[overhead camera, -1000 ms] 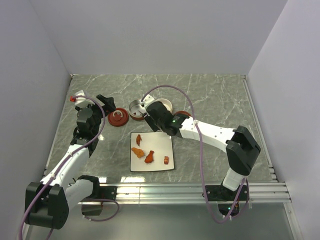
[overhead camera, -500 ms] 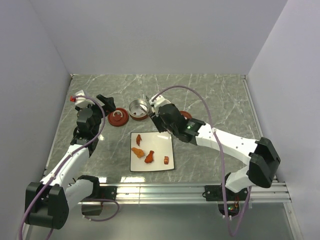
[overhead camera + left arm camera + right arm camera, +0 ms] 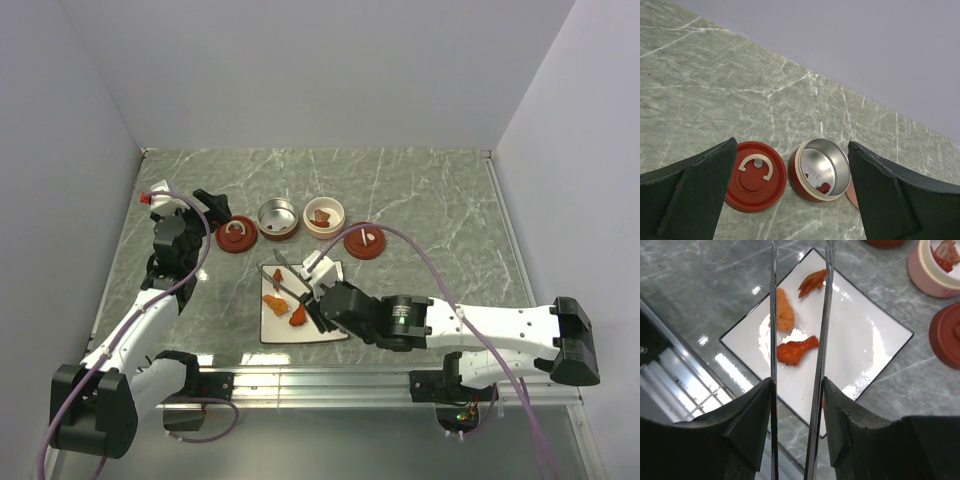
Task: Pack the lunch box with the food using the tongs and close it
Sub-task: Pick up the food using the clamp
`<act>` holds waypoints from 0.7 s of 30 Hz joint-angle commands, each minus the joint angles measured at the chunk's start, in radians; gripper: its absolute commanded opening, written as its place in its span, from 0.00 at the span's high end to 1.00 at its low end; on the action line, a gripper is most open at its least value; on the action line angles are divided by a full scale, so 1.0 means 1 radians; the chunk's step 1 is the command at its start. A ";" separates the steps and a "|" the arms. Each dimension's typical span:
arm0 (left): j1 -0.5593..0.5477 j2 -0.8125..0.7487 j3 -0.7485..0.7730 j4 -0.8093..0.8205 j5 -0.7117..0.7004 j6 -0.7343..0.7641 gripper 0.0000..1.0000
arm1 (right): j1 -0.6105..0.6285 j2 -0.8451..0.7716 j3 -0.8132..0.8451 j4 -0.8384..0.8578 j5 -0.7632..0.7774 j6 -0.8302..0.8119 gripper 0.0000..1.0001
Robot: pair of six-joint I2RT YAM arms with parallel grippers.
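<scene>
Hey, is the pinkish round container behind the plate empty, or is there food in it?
It holds food: red pieces show inside the pinkish container, which stands uncovered.

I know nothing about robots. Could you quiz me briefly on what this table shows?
1. True or false: the right fingers hold the tongs over the white plate.
2. Where do the two red lids lie? A, on the table; B, stacked on each other; C, on the plate.
3. Fill in: the left fingers stand ___, holding nothing.
Key: 1 true; 2 A; 3 open.
</scene>
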 commanded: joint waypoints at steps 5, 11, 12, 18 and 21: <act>0.005 -0.016 0.028 0.044 0.019 -0.012 0.01 | 0.105 -0.028 -0.027 -0.158 0.123 0.200 0.50; 0.006 -0.009 0.029 0.046 0.024 -0.010 0.01 | 0.159 -0.043 -0.069 -0.176 0.100 0.275 0.50; 0.006 -0.007 0.031 0.046 0.024 -0.010 0.01 | 0.164 -0.041 -0.077 -0.176 0.098 0.287 0.50; 0.006 -0.001 0.032 0.046 0.025 -0.012 0.00 | 0.184 -0.037 -0.087 -0.167 0.095 0.298 0.50; 0.006 -0.004 0.032 0.046 0.025 -0.012 0.01 | 0.193 -0.049 -0.092 -0.160 0.100 0.298 0.50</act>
